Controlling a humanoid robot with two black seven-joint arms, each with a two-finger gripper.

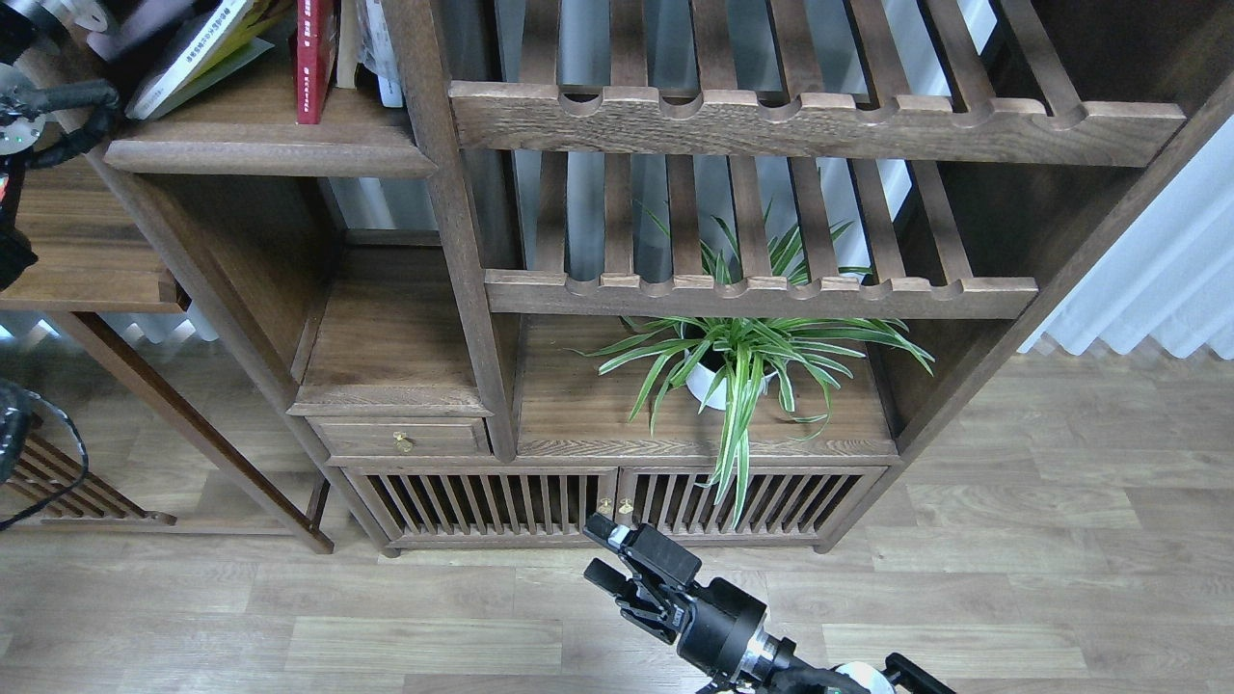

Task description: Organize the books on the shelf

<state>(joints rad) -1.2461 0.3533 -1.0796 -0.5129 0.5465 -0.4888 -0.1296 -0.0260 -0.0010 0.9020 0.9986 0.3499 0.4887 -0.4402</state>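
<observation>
Red book [313, 58] upright on shelf [260, 154], yellow-green book [188, 58] leaning unsorted; right gripper [605, 554] empty, narrowly parted; left gripper [145, 24] blurred, grip unreadable.

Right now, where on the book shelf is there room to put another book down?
The shelf has bare wood along its front, between the leaning yellow-green book and the upright dark red book. Right of the red book it is crowded up to the post. The small ledge above the drawer is bare too.

Books [198, 48] leaning on dark shelf [260, 154], top left; plant [742, 371] below slatted racks [762, 120]; right gripper [617, 559] low, fingers parted.
</observation>
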